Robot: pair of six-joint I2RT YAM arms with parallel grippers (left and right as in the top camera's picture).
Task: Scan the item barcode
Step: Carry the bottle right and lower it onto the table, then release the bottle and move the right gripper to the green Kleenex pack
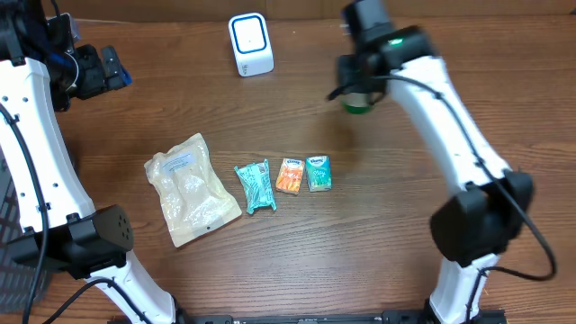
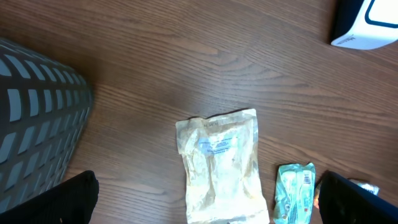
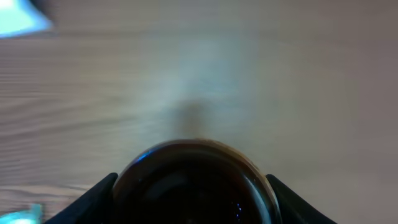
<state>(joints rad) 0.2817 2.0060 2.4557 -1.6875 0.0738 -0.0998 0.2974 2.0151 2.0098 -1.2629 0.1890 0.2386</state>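
Running across every view is a dark brown wood-grain table (image 1: 405,36). A dark mesh basket (image 2: 31,124) stands at the left side.

A white scanner (image 1: 250,43) with a blue-rimmed window stands upright near the far edge. A beige pouch (image 1: 191,189) lies flat toward the middle, and its white label carries print too small to read. To its right come a teal packet (image 1: 255,186), an orange box (image 1: 289,175) and a green box (image 1: 318,173). The two boxes lie just beside each other. Their printing cannot be made out.

The right gripper (image 3: 193,177) is to the right of the scanner, well apart from the row. Its fingers (image 3: 102,190) press against both sides of a round item (image 1: 357,106). That item looks dark and glossy from the wrist and green from overhead. The wrist picture is blurred, so no label or barcode on it can be read.

The left gripper (image 2: 206,186) is at the far left, above the pouch in its own view. Its fingers are spread wide with nothing between them.
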